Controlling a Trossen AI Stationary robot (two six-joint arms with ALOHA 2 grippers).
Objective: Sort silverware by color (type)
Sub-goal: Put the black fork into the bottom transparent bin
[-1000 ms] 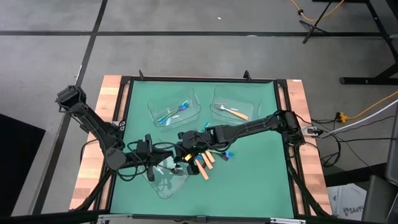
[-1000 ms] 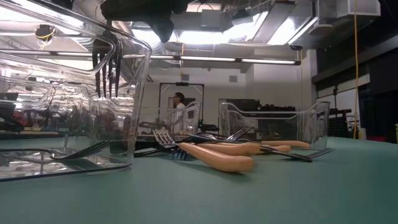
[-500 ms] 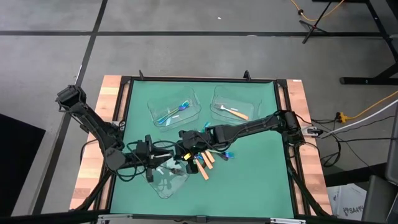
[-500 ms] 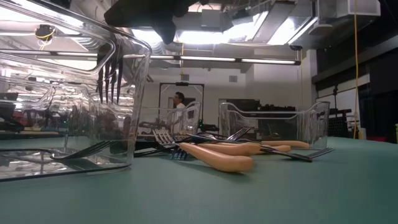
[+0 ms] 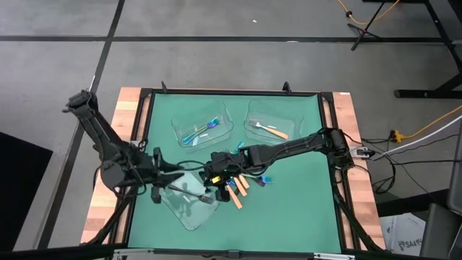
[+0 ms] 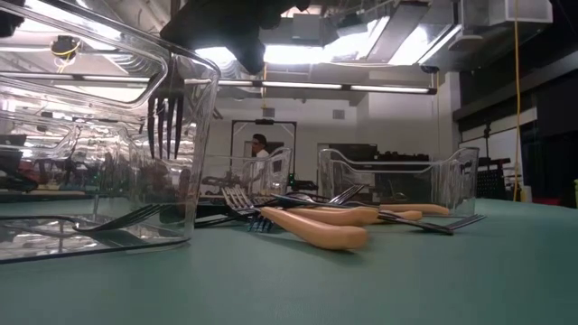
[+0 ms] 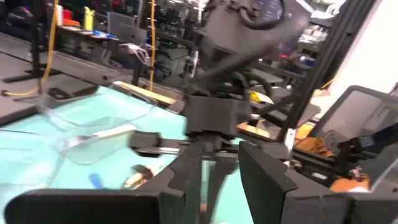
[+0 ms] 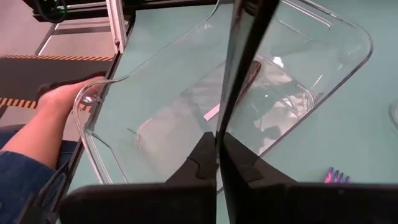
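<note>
A green mat [image 5: 303, 195] covers the table, framed by wood edging and set on a grey floor with cables at 3 o'clock. 3 clear trays sit on it: one [image 5: 202, 124] at 11 o'clock with blue utensils [image 5: 204, 130], one [image 5: 273, 119] at 1 o'clock with an orange-handled fork [image 5: 268, 130], and a near tray [image 5: 189, 204] at 7 o'clock with a dark fork [image 6: 117, 219] lying in it. The unsorted silverware [image 5: 242, 186] lies in a loose pile at centre, orange handles foremost. In the low view the room behind shows ceiling lights and a person standing far off; a person's hand [image 8: 59, 99] rests at the table edge in the right wrist view.

The left gripper [image 5: 154, 189] is at 9 o'clock beside the near tray, fingers partly open, nothing between them. The right gripper [image 5: 214, 175] is clamped tight on a dark fork [image 6: 163, 119] that hangs tines-down over the near tray's rim.
</note>
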